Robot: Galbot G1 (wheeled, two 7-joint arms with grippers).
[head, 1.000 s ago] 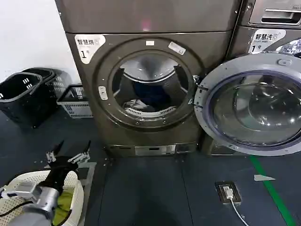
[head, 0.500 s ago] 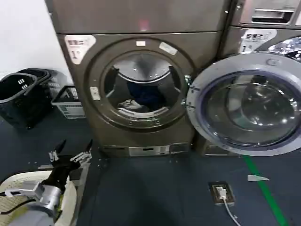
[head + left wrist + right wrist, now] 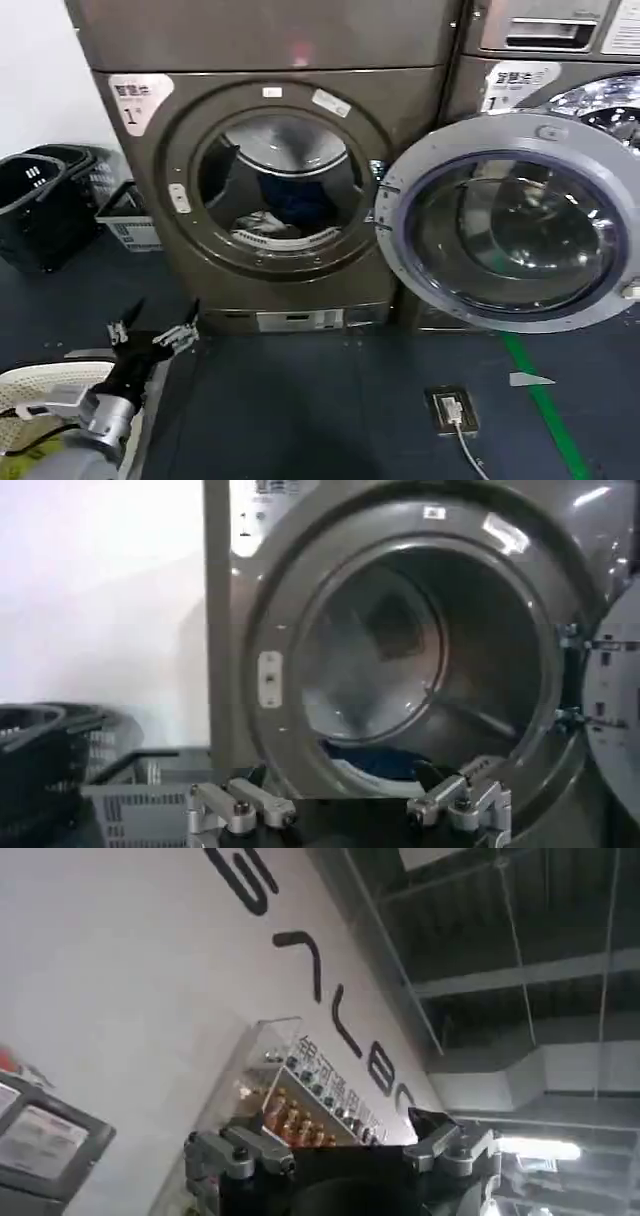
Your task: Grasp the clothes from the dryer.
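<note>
The bronze-grey dryer [image 3: 150, 200], labelled "1", stands ahead with its round glass door [image 3: 505, 222] swung open to the right. Inside the drum lie the clothes: a white crumpled piece [image 3: 260, 222] in front of a dark blue one [image 3: 292, 198]. The blue garment [image 3: 372, 764] also shows low in the porthole in the left wrist view. My left gripper [image 3: 155, 328] hovers low near the floor, left of and well short of the porthole, open and empty [image 3: 342, 782]. My right gripper [image 3: 325, 1143] is open with nothing in it, aimed up at a wall and ceiling.
Black baskets [image 3: 40, 205] and a grey crate [image 3: 125, 225] stand left of the dryer. A white mesh basket [image 3: 40, 385] sits at my lower left. A floor socket with cable [image 3: 447, 410] and a green line [image 3: 540, 400] lie right. Another machine [image 3: 540, 50] stands behind the door.
The dryer and its open door have slid leftward in the head view. My left gripper stays open, low on the left.
</note>
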